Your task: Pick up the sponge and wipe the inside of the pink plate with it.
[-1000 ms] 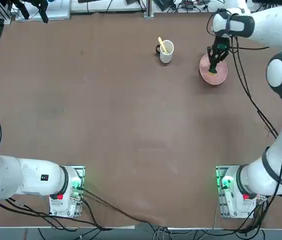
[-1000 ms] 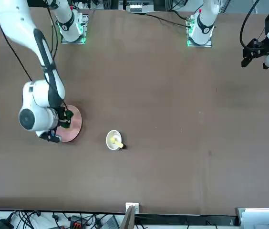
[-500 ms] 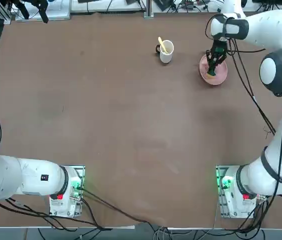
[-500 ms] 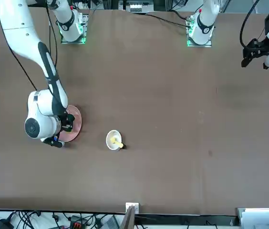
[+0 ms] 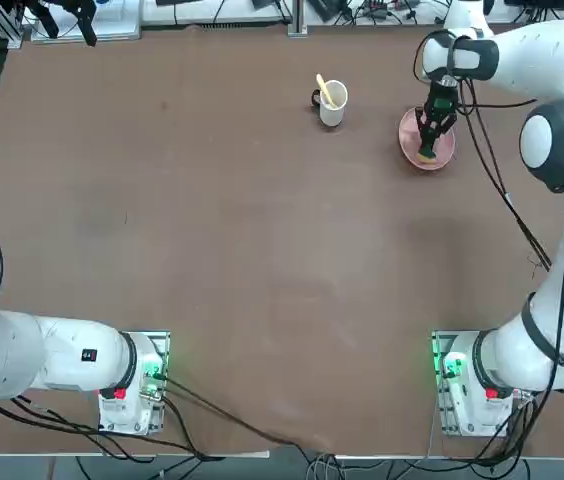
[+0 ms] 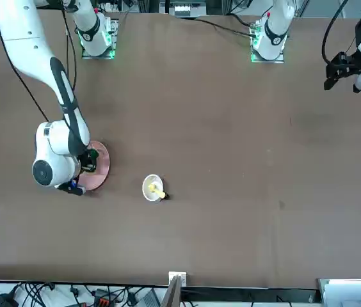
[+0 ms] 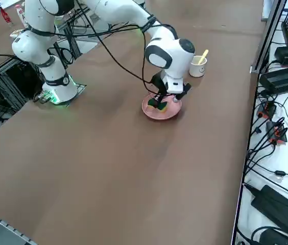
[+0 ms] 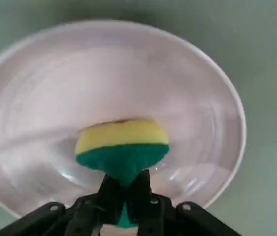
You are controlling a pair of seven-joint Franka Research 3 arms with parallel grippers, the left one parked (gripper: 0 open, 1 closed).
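Observation:
The pink plate (image 5: 442, 146) (image 6: 100, 167) (image 7: 154, 111) (image 8: 187, 98) lies at the far right of the table. My right gripper (image 5: 429, 150) (image 7: 160, 105) (image 8: 124, 196) reaches down into it, shut on the sponge (image 8: 122, 147) (image 7: 159, 106) (image 5: 427, 155). The sponge's green layer is pinched between the fingers (image 8: 138, 194). Its yellow layer faces the plate's inner surface. In the front view the wrist hides part of the sponge.
A white mug (image 5: 332, 104) (image 6: 153, 187) (image 7: 198, 67) with a yellow utensil stands to the left of the plate, a short way off. Cables and equipment line the table's far edge (image 5: 262, 28).
The gripper has slid the sponge across the plate's inside, first toward the plate's far left side, then back toward its middle. The plate and mug have stayed put.

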